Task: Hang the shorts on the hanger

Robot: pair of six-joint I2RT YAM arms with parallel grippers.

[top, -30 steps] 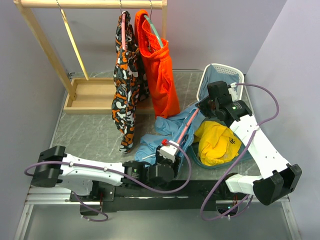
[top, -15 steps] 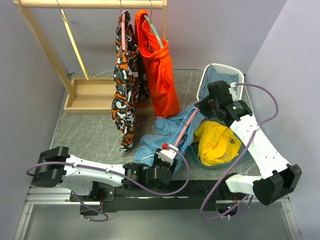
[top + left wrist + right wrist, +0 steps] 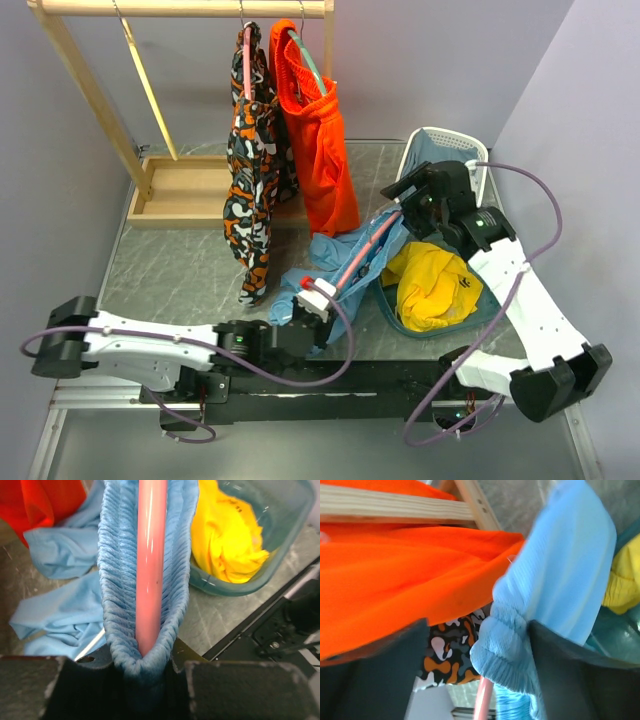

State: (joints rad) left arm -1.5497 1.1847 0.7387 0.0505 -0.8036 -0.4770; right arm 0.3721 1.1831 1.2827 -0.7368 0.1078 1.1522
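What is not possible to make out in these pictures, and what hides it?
Hanger: the left wrist view shows only one pink bar; the shorts wrap the rest.
Left gripper: the shorts hide whether it pinches the hanger or only cloth.
Right gripper: in the right wrist view the shorts hide whether the hanger is between its open jaws too; in the top view its own wrist mostly blocks it.

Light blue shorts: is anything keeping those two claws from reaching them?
Nothing visible. The right gripper is opening, and the left gripper pinches the ribbed waistband of the sky-blue fabric shorts, with the pink plastic hanger lying inside it.
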